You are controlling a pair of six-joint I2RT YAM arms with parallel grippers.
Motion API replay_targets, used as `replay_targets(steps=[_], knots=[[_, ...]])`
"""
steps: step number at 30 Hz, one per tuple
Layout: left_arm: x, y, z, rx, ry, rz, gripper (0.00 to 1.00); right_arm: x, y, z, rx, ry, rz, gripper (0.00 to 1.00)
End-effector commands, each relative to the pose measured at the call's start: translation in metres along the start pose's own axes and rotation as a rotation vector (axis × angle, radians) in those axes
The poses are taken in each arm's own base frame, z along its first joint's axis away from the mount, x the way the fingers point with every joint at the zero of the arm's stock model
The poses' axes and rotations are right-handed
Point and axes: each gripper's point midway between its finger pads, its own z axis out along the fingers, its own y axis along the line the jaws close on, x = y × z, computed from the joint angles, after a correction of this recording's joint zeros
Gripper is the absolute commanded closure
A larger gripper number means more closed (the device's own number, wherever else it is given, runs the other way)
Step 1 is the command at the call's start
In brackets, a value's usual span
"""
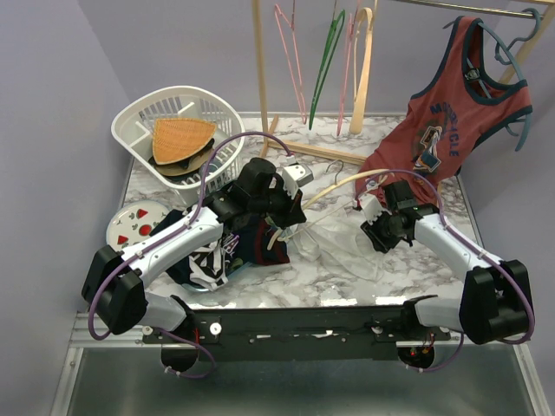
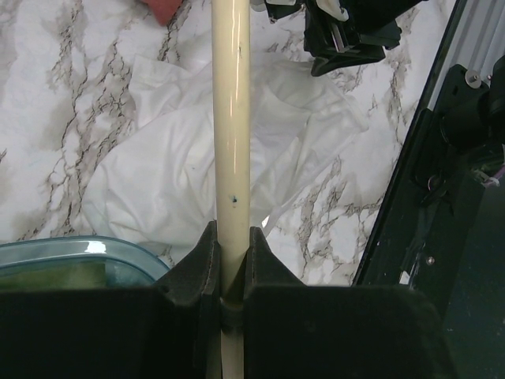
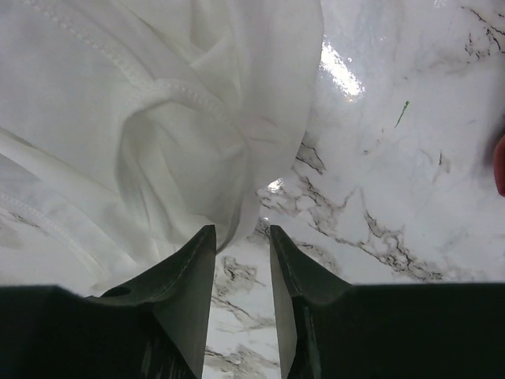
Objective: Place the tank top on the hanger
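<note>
The white tank top (image 1: 336, 243) lies crumpled on the marble table (image 1: 260, 286) between the two arms. My left gripper (image 1: 279, 227) is shut on the cream hanger (image 1: 334, 186), which arcs to the right above the top. In the left wrist view the hanger bar (image 2: 233, 118) runs up from the closed gripper (image 2: 233, 241) over the tank top (image 2: 158, 181). My right gripper (image 1: 375, 232) is low at the top's right edge. In the right wrist view it (image 3: 241, 233) is open, with the tank top's hem (image 3: 158, 118) just beyond the left fingertip and bare marble between the fingers.
A red tank top (image 1: 451, 130) hangs on a blue-grey hanger on the wooden rack (image 1: 260, 61) at the back. Pink and green hangers (image 1: 325, 61) hang there too. A white basket (image 1: 178, 134) stands back left. Dark clothes (image 1: 217, 256) and a teal container (image 2: 71, 257) lie under the left arm.
</note>
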Motion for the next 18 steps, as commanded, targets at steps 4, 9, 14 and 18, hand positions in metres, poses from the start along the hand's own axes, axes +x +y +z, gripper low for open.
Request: replay_targets(steps=[4, 9, 14, 18], knots=[[-0.025, -0.001, -0.004, -0.002, -0.08, 0.031, 1.0, 0.004, 0.002, 0.001, 0.004, 0.009, 0.0, 0.8], [-0.027, 0.002, -0.007, -0.026, -0.093, 0.034, 1.0, 0.001, -0.007, -0.007, 0.046, -0.03, 0.013, 0.99], [-0.03, 0.006, -0.013, -0.042, -0.113, 0.044, 1.0, -0.005, -0.027, -0.027, 0.115, -0.114, 0.061, 0.99], [-0.033, 0.002, -0.018, -0.024, -0.127, 0.07, 1.0, -0.004, -0.057, -0.054, 0.192, -0.207, 0.139, 0.99]])
